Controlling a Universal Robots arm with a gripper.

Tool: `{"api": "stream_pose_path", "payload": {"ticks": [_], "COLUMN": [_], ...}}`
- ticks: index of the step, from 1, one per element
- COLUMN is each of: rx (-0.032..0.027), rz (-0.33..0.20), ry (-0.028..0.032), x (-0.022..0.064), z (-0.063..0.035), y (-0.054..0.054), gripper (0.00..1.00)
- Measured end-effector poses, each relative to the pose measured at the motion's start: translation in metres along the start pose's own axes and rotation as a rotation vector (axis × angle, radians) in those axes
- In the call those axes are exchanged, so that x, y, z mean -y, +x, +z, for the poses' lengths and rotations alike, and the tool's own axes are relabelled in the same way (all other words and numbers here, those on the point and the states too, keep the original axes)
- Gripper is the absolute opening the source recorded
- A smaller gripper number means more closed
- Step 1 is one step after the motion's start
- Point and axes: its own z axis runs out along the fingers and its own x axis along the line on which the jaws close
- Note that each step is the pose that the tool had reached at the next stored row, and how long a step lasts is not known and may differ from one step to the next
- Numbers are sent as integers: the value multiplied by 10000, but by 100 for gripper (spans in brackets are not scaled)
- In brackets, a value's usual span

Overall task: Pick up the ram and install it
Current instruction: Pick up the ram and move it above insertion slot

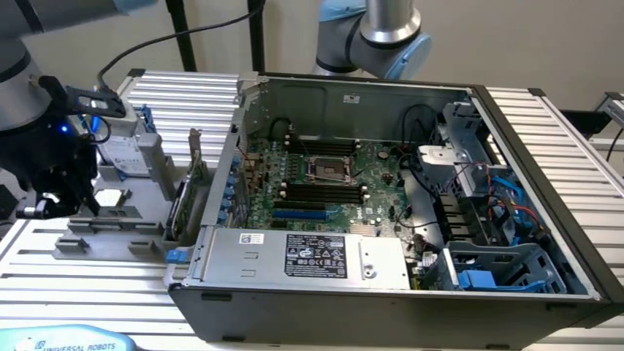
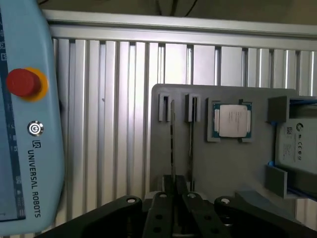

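In the wrist view the long, thin ram stick [image 2: 172, 134] stands edge-on, so its chips and colour cannot be told, and its near end is hidden behind the black gripper [image 2: 174, 191]. A second thin stick [image 2: 190, 141] just beside it is edge-on too. The light-blue plastic teach pendant [image 2: 29, 148] and a white labelled box [image 2: 297, 144] are cut off by that view's edge. In the exterior view the silver power supply's label [image 1: 317, 256] is too small to read.
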Motion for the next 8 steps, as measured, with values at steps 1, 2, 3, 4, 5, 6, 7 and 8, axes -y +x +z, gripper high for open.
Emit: {"api": "stream_pose_path", "payload": {"ticks": [1, 2, 3, 4, 5, 6, 7, 8], "rx": [-1, -1, 0, 0, -1, 1, 0, -1], "rz": [1, 0, 1, 0, 1, 0, 0, 1], "ry": [-2, -4, -6, -7, -11, -11, -14, -18], "x": [21, 44, 70, 97, 123, 152, 183, 219], "z": [-46, -92, -141, -189, -235, -279, -325, -376], "y": [-3, -6, -9, -12, -15, -17, -20, -23], "gripper": [14, 14, 14, 14, 14, 14, 14, 14]}}
